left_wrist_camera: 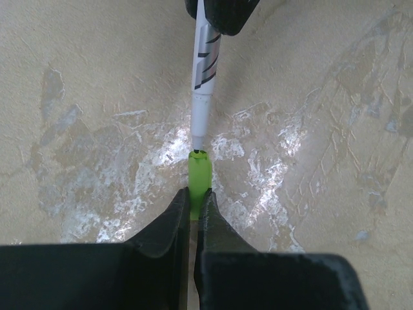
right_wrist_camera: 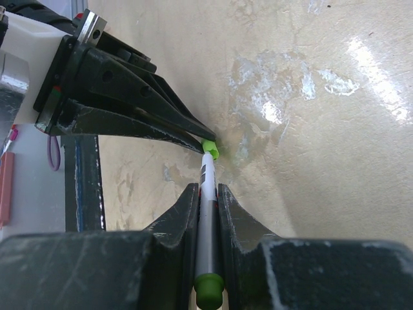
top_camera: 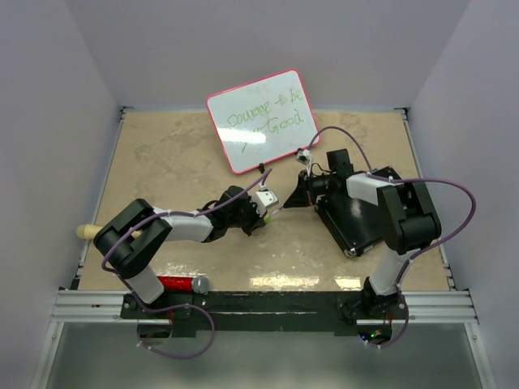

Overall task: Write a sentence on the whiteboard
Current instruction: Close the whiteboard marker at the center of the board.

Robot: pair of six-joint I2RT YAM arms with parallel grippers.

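Note:
The whiteboard (top_camera: 243, 150), white with a red rim, stands tilted at the back of the table with green handwriting on it. In front of it my two grippers meet tip to tip. The left gripper (left_wrist_camera: 195, 196) is shut on a green marker cap (left_wrist_camera: 199, 169). The right gripper (right_wrist_camera: 207, 188) is shut on the white marker (right_wrist_camera: 206, 223), whose green end plug (right_wrist_camera: 209, 289) sticks out behind the jaws. The marker (left_wrist_camera: 205, 71) points at the cap, its tip at the cap's mouth. In the top view the grippers (top_camera: 272, 207) (top_camera: 293, 199) hover over the beige tabletop.
A black rectangular pad (top_camera: 361, 231) lies under the right arm. A red cylinder with a grey end (top_camera: 177, 284) lies by the front rail, and a cream peg (top_camera: 87, 232) sticks out at the left edge. White walls close in the table.

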